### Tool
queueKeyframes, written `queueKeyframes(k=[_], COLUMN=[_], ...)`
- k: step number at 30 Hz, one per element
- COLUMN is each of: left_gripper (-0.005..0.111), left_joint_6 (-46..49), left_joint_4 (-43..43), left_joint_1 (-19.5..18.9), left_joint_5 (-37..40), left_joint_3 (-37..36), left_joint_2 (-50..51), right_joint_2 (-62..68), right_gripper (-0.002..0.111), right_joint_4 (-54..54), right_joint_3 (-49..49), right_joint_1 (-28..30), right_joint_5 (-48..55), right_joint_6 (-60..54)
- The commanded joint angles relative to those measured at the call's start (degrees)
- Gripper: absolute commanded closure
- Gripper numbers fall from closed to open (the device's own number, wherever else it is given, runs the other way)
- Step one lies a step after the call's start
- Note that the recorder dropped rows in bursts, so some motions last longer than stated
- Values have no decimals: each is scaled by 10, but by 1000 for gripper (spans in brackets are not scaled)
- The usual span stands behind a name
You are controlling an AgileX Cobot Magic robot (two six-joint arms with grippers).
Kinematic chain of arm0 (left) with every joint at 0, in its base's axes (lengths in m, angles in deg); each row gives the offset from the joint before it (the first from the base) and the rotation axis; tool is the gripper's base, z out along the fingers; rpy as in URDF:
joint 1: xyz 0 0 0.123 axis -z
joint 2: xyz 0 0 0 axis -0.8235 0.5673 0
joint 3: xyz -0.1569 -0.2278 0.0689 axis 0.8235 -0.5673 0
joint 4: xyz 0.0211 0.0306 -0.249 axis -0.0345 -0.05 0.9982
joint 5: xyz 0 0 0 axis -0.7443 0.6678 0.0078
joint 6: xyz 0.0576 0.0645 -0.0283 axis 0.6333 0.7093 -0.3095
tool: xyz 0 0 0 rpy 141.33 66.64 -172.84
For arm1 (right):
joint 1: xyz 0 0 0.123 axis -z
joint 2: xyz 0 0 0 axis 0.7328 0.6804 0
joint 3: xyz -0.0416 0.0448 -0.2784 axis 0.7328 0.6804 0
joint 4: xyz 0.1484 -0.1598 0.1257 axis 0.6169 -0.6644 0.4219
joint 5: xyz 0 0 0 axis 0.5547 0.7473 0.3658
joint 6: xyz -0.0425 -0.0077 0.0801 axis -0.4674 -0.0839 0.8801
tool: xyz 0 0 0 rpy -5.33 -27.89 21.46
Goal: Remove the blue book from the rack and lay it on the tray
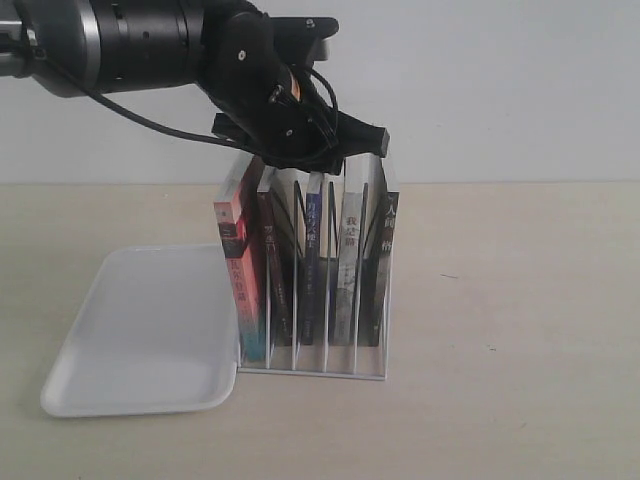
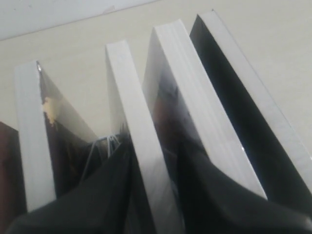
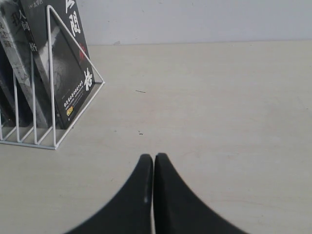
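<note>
Navy spine, white title: blue book [image 1: 314, 250]. White: rack [image 1: 310, 372], tray [image 1: 140, 330]. Beige: surface [image 1: 500, 330]. Pink-red: leftmost book [image 1: 238, 280].

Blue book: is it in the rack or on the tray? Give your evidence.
In the rack: the blue book stands upright in a middle slot, not on the tray.
</note>
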Motion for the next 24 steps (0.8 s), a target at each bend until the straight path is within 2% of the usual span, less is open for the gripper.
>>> queueKeyframes(k=[1, 12, 19, 24], left_gripper=[81, 81, 67, 67], left_joint_6=[-3, 9, 9, 9], left_joint_4=[-3, -3, -3, -3], left_joint_1=[2, 2, 2, 2], left_joint_5=[15, 22, 16, 14], left_joint_3=[1, 1, 1, 1], left_joint_2=[4, 4, 4, 4], right_joint_2=[-3, -3, -3, -3], right_gripper=[108, 108, 108, 108], right_joint_4=[-2, -2, -2, -2], right_joint_3=[0, 0, 0, 0], right_joint_1=[2, 2, 2, 2], right_joint_5=[-3, -3, -3, -3], right_joint_6=[-2, -2, -2, -2])
